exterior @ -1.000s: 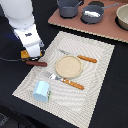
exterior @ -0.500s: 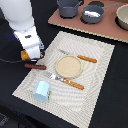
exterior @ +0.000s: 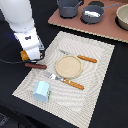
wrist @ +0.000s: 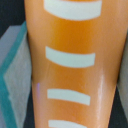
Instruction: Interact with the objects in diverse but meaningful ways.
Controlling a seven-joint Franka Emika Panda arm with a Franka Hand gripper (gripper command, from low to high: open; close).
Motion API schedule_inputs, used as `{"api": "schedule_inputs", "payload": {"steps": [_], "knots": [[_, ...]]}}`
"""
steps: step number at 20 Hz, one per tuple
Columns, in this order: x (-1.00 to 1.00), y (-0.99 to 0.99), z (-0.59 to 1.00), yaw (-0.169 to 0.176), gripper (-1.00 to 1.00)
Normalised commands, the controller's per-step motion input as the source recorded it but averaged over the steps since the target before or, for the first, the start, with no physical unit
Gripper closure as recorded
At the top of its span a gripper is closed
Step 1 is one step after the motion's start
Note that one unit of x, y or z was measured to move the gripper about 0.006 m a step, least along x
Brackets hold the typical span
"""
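One orange striped object point(wrist: 67, 65) fills the wrist view, between the gripper's fingers.

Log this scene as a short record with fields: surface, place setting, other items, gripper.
surface: striped placemat on a dark table
place setting: tan plate in the middle, orange-handled knife and fork on opposite sides of it
other items: light-blue box, brown sausage, grey pots on a tray
gripper: just above the sausage; partly open
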Motion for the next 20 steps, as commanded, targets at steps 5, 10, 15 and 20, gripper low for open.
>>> {"api": "schedule_inputs", "payload": {"steps": [5, 10, 15, 20], "knots": [[0.01, 0.42, 1.00, -0.016, 1.00], [0.28, 0.60, 1.00, -0.041, 1.00], [0.36, 0.72, 0.82, -0.015, 1.00], [0.60, 0.67, 0.64, -0.023, 1.00]]}}
